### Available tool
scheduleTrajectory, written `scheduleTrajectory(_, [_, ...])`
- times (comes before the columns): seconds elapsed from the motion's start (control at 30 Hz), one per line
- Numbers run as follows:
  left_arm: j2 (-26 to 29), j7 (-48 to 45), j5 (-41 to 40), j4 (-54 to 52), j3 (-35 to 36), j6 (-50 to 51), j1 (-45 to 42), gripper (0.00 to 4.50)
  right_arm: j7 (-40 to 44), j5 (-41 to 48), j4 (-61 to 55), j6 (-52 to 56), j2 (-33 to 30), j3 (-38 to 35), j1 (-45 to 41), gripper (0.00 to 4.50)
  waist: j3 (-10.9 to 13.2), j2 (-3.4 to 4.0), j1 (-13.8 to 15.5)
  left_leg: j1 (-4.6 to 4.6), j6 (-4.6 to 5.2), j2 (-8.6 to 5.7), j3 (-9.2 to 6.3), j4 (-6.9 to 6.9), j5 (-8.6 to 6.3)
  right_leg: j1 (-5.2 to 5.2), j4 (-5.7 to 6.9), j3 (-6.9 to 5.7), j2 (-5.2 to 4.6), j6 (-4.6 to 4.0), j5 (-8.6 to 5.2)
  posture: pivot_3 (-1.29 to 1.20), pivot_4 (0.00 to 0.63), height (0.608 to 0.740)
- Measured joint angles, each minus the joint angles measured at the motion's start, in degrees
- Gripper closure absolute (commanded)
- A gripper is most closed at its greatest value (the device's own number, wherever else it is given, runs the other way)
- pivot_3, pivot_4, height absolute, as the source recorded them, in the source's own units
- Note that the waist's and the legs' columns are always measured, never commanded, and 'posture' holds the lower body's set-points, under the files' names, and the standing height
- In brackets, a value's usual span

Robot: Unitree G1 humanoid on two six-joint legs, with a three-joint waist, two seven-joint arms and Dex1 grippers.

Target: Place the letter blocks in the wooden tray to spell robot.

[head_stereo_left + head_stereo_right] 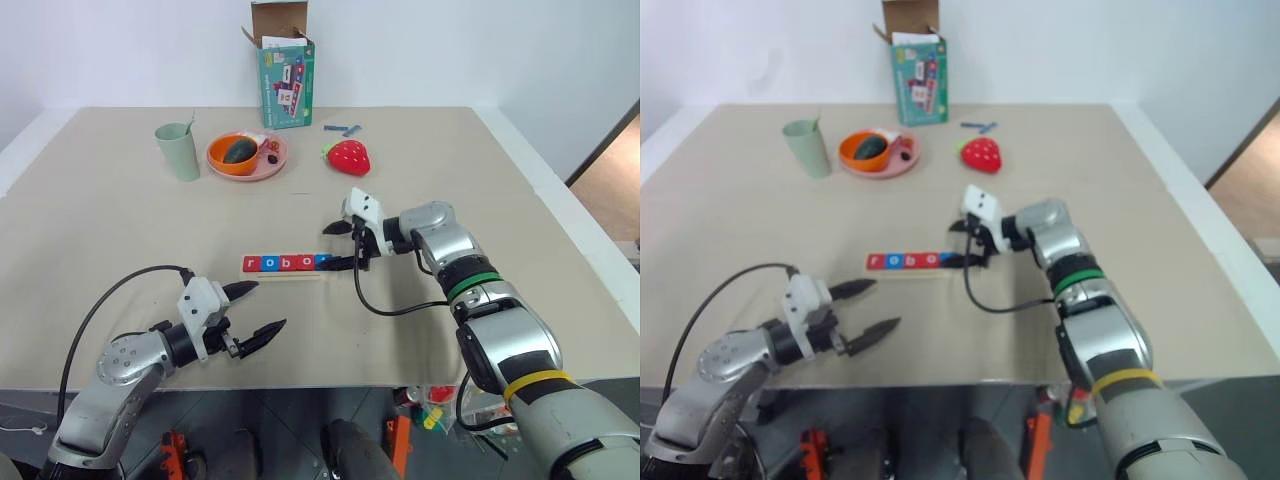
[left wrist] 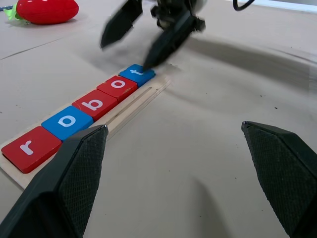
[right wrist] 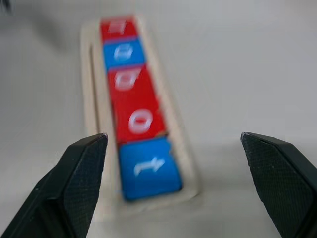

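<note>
letter blocks: five tiles point(image 2: 94, 105) lie in a row in the tray, reading r, o, b, o, t; red r, blue o, red b, red o, blue t.
wooden tray: pale strip point(image 1: 285, 274) flat on the bench, near the middle, between the two hands.
right hand: point(image 1: 340, 247) at the t end of the row, fingers spread wide, holding nothing; one fingertip point(image 2: 148, 60) is right by the t block, contact unclear.
left hand: point(image 1: 255, 310) near the front edge, short of the tray, fingers wide apart and holding nothing.
bench: beige top point(image 1: 100, 230) with white edging; a faint seam runs across it.
farther back: a red strawberry toy point(image 1: 348, 156), an orange-pink plate point(image 1: 275, 165) carrying an orange bowl point(image 1: 234, 153) with something dark in it, a pale green cup point(image 1: 178, 151), thin blue sticks point(image 1: 343, 129), and an opened teal box point(image 1: 285, 82) standing upright.
room: plain white wall point(image 1: 450, 50) behind the bench; brownish floor point(image 1: 615, 190) beyond the right edge.
</note>
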Motion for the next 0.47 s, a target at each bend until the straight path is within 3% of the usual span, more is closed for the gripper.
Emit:
scheduleTrajectory(0.1, [-0.3, 0.5, -0.6, 0.0, 0.7, 0.4, 0.0, 0.00, 0.1, 2.9, -8.0, 5.8, -2.5, -2.5, 2.7, 0.02, 0.0, -0.01, 0.2, -0.02, 0.00, -0.01, -0.05, 0.00, 0.00, 0.02, 0.00, -0.03, -0.01, 0.03, -0.04, 0.00, 0.150, 0.740])
scheduleTrajectory(0.27, [-0.1, 2.8, -1.9, 1.3, 5.8, 1.5, 0.2, 0.00, -0.7, 6.7, -22.2, 14.6, -9.4, -6.2, 15.5, 0.02, 0.0, -0.01, 0.9, -0.14, 0.00, -0.11, -0.09, 0.00, -0.01, -0.01, -0.01, -0.09, -0.15, 0.10, -0.16, 0.00, 0.150, 0.740])
scheduleTrajectory(0.47, [2.9, 5.6, 0.9, 8.9, 11.7, 1.2, -2.5, 0.00, -9.4, 9.8, -39.4, 21.0, -16.0, -14.6, 33.1, 0.02, 0.0, 0.00, 0.5, -0.06, 0.00, -0.09, -0.08, 0.00, -0.01, -0.01, 0.00, -0.09, -0.10, 0.04, -0.12, 0.00, 0.150, 0.740])
